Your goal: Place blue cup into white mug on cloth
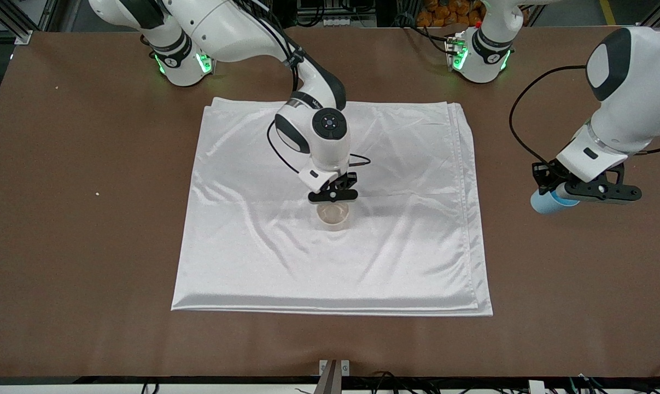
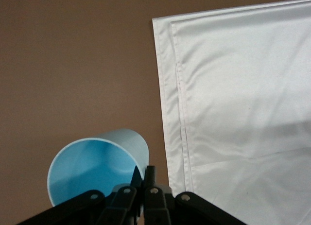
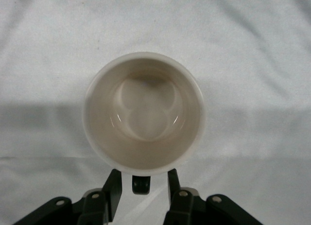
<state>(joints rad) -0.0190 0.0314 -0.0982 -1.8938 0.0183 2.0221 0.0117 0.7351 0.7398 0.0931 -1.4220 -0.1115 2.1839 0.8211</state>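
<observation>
Blue cup [image 1: 548, 201] in left end effector [image 1: 559, 189]

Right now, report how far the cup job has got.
Done: the white mug stands upright on the cloth, the right gripper open around its handle. In hand: the left gripper clamps the blue cup over bare table. Left: carrying it over and into the mug.

The left end effector [image 2: 144, 183] pinches the rim of the blue cup [image 2: 97, 166], which tilts with its open mouth showing, over the brown surface [image 2: 73, 64] just beside the folded cloth's [image 2: 243, 113] layered edge.
</observation>
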